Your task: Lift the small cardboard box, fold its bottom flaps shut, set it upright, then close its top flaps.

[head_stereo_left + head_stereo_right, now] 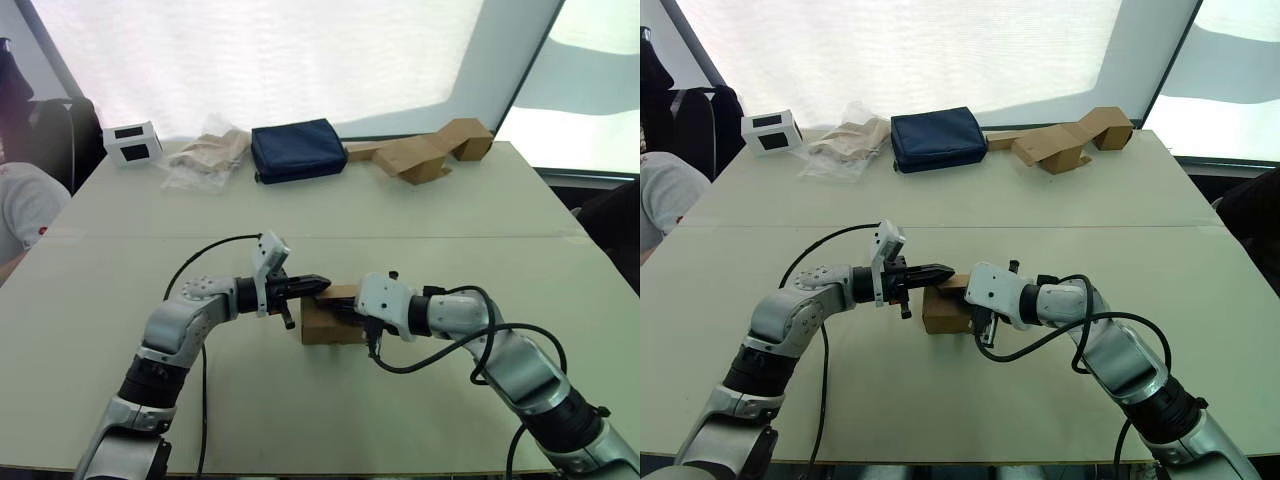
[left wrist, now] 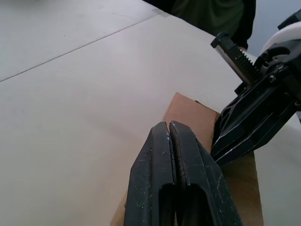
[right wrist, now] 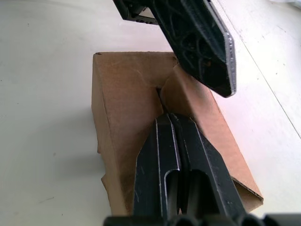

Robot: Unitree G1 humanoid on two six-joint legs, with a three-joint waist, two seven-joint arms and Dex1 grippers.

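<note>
The small cardboard box (image 1: 330, 320) sits on the bench (image 1: 450, 210), well back from its front edge, between the two arms. The left hand (image 1: 318, 284) reaches in from the left with its fingers (image 2: 171, 160) pressed together and empty, the tips lying over the box's upper face. The right hand (image 3: 169, 117) comes from the opposite side, its fingers likewise together and gripping nothing, with the tips resting at a seam where the top flaps (image 3: 141, 89) meet. Closed fingers give each arm a single blunt point, which probably serves to press the flaps flat rather than to grasp. The box appears upright, so the closing of the top seems to be the step in hand.

The box's underside is hidden, so whether the bottom flaps are shut cannot be told. The arms cover much of the box in the head views. A loose cardboard edge shows at the near corner in the right wrist view; which flap it belongs to is unclear.
</note>
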